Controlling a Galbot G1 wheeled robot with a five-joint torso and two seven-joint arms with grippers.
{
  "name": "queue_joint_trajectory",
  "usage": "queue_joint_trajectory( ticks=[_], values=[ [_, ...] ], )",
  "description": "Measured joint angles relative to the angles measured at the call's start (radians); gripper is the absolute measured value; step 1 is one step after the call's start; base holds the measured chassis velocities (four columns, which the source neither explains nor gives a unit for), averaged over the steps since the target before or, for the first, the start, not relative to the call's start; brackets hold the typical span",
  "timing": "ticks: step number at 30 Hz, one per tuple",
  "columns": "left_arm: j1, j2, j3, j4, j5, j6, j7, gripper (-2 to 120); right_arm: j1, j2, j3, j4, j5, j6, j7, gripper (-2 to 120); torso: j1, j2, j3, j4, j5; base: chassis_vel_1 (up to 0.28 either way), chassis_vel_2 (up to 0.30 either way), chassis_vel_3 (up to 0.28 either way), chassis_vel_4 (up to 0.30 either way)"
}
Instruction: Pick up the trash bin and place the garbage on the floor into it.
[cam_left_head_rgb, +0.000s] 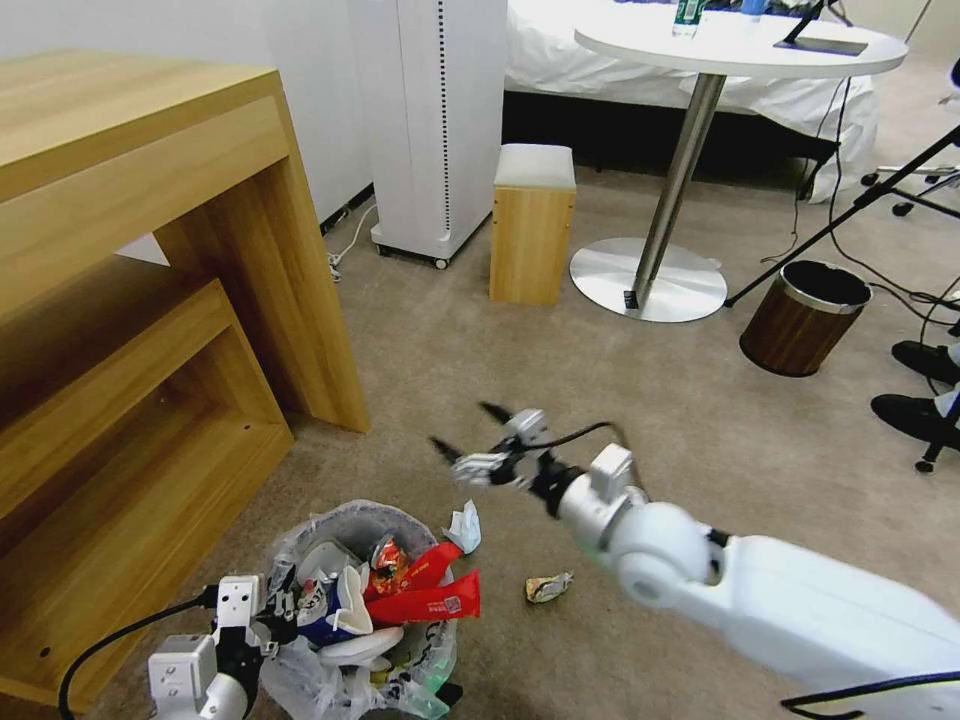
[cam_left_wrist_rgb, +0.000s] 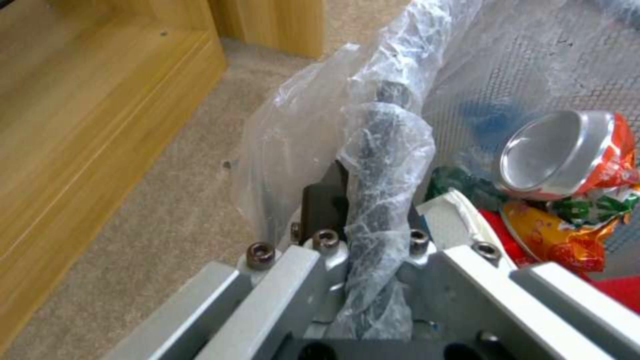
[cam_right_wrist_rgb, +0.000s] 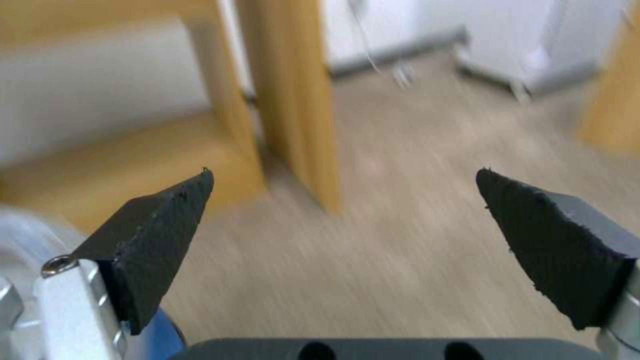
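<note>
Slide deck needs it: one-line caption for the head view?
Left end effector clamps the full trash bin's rim; right end effector hovers open above carpet, a crumpled wrapper beside the bin.

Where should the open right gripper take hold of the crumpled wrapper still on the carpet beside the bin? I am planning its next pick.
A judgement: come straight down from above on the crumpled wrapper, closing across its narrow width. It lies low and loose on the carpet, apart from the trash bin, so no side gives an edge. The right gripper is open above the floor; the left gripper grips the bin's rim.
</note>
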Motion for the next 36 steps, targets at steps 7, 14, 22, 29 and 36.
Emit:
queue_joint_trajectory(
  ticks=[7, 14, 22, 29, 36],
  values=[
    [-0.001, -0.011, 0.033, 0.013, 0.034, -0.008, 0.012, 0, -0.091, -0.104, 0.068, -0.018, 0.076, -0.230, -0.012, 100, 0.000, 0.000, 0.000, -0.0002, -0.0002, 0.000, 0.000, 0.000, 0.000],
    [0.004, -0.026, 0.049, 0.024, 0.060, -0.014, 0.019, 0, -0.109, -0.103, 0.052, -0.114, -0.011, -0.247, -0.122, 100, 0.000, 0.000, 0.000, -0.0001, -0.0002, 0.000, 0.000, 0.000, 0.000],
    [0.007, -0.028, 0.043, 0.037, 0.063, -0.015, 0.017, 0, -0.105, -0.068, -0.021, -0.261, -0.229, -0.194, -0.258, 100, 0.000, 0.000, 0.000, 0.0000, -0.0001, 0.000, 0.000, 0.000, 0.000],
    [0.009, -0.030, 0.045, 0.047, 0.063, -0.015, 0.015, 0, -0.110, -0.051, -0.069, -0.392, -0.371, -0.139, -0.311, 100, 0.000, 0.000, 0.000, -0.0002, -0.0002, 0.000, 0.000, 0.000, 0.000],
    [0.007, -0.032, 0.055, 0.056, 0.069, -0.015, 0.014, 0, -0.109, -0.011, -0.101, -0.481, -0.394, -0.084, -0.360, 100, 0.000, 0.000, 0.000, -0.0002, -0.0002, 0.000, 0.000, 0.000, 0.000]
  ],
)
